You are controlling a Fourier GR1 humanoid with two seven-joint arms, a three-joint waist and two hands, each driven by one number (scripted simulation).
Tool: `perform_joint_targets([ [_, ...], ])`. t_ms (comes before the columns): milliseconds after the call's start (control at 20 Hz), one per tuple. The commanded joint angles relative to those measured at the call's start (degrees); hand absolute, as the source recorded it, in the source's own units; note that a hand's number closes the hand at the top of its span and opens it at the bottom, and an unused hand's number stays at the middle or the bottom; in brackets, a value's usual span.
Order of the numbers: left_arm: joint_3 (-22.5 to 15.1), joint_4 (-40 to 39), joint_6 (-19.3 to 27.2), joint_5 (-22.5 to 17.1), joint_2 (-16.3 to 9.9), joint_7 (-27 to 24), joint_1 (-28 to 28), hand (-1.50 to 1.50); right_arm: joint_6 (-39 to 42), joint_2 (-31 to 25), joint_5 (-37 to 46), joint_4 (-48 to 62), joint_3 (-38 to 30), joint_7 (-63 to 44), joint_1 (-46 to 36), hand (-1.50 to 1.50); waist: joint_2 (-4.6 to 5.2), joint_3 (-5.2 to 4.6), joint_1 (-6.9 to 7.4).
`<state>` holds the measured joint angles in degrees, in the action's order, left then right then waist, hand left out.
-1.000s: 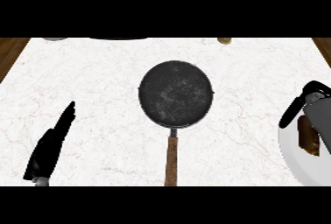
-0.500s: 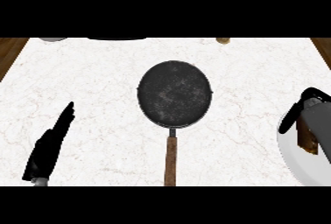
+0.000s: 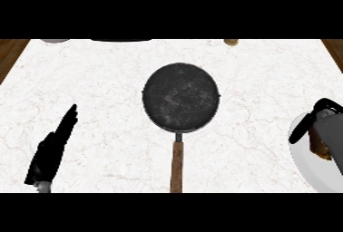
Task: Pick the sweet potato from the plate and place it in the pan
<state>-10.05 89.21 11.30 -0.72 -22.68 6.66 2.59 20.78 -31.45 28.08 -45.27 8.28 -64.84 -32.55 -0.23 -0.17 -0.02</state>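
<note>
I see the brown sweet potato (image 3: 319,148) on the white round plate (image 3: 309,168) at the counter's right edge, mostly hidden; its long axis looks near-far. My right hand (image 3: 320,117) sits over it, fingers not yet closed around it. The black round pan with wooden handle (image 3: 181,97) is mid-counter, handle toward me. White marble counter (image 3: 94,77) is bare between pan and plate. Left hand (image 3: 53,149) rests lower left, fingers straight.

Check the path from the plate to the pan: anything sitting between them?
Nothing visible. Only bare white marble counter lies between the white round plate at the right edge and the black round frying pan at centre. The brown sweet potato is on the plate, partly hidden by the right hand.
</note>
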Motion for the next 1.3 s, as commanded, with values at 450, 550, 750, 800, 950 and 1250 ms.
perform_joint_targets([
  [450, -0.37, 1.2, -0.49, 2.98, 3.52, 0.63, 1.39, 0.0, -3.66, 2.33, 2.56, -3.54, -5.63, -4.28, 3.93, 1.5, 0.14, 0.15, -0.07],
  [550, -0.71, 3.55, 0.0, 3.83, 3.47, 1.7, 2.6, 0.0, -5.82, 5.97, 3.54, -2.85, -5.4, -6.15, 2.79, 1.5, 0.17, 0.16, 0.29],
  [750, 1.88, 2.19, -2.04, 2.91, 2.41, 0.95, 2.01, 0.0, -7.4, 5.12, 5.95, -4.46, -5.61, -3.77, 5.5, 1.5, 0.18, 0.15, 0.08],
  [800, 2.93, 5.87, -3.19, 2.34, 0.81, 1.83, 4.25, 0.0, -2.55, 3.83, 4.0, -13.23, -4.96, -0.69, 7.87, 1.5, -0.03, 0.14, -0.17],
  [950, 2.61, 2.67, -2.89, 1.74, 1.48, 2.58, 0.65, 0.0, 3.66, 2.89, 2.03, -14.22, 0.03, 19.95, 4.78, 1.5, -0.05, 0.16, -0.38],
  [1250, 2.13, 1.99, -2.14, 2.63, 2.48, 0.03, 3.72, 0.0, -2.6, -3.7, 6.61, -27.23, 3.71, 37.53, 6.66, 1.5, -0.29, 0.16, -0.83],
])
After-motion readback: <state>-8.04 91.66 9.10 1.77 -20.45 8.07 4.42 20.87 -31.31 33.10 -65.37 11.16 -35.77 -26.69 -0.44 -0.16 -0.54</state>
